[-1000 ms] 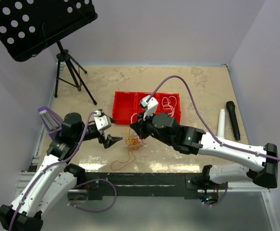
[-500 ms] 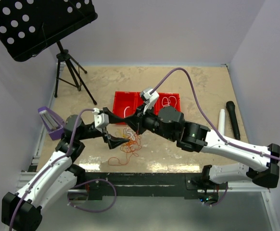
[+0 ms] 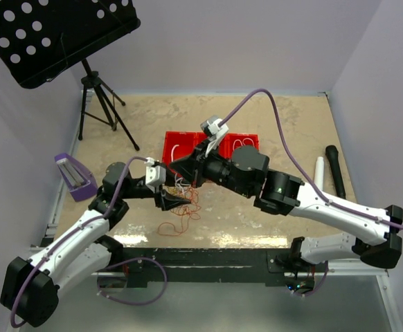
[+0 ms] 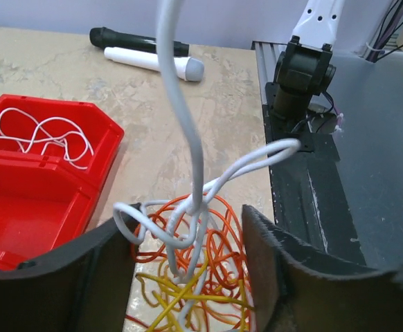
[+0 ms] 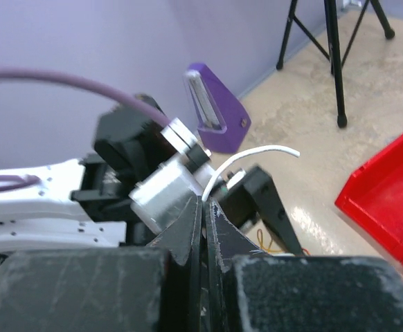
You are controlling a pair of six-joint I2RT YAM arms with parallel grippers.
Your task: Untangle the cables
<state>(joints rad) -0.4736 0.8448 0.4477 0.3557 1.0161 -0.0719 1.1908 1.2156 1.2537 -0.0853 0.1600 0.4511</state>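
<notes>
Red bin (image 4: 32,166): one compartment holds a loose white cable coil (image 4: 42,135). Cable tangle (image 4: 194,256), orange, yellow and white, hanging above tabletop (image 4: 63,76) between the left fingers (image 4: 56,277), which stand apart. One white strand (image 4: 186,104) rises from it, clamped in the right fingers (image 5: 187,228).

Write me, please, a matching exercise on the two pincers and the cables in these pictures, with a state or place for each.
Things:
1. right pincer
2. left pincer
3. orange cables
4. loose white cable

States or places:
A. lying in a compartment of the red tray
B. open, one finger on either side of the orange cables
C. shut on a raised white cable
D. hanging above the table

Pairs: 1-C, 2-B, 3-D, 4-A.
</notes>
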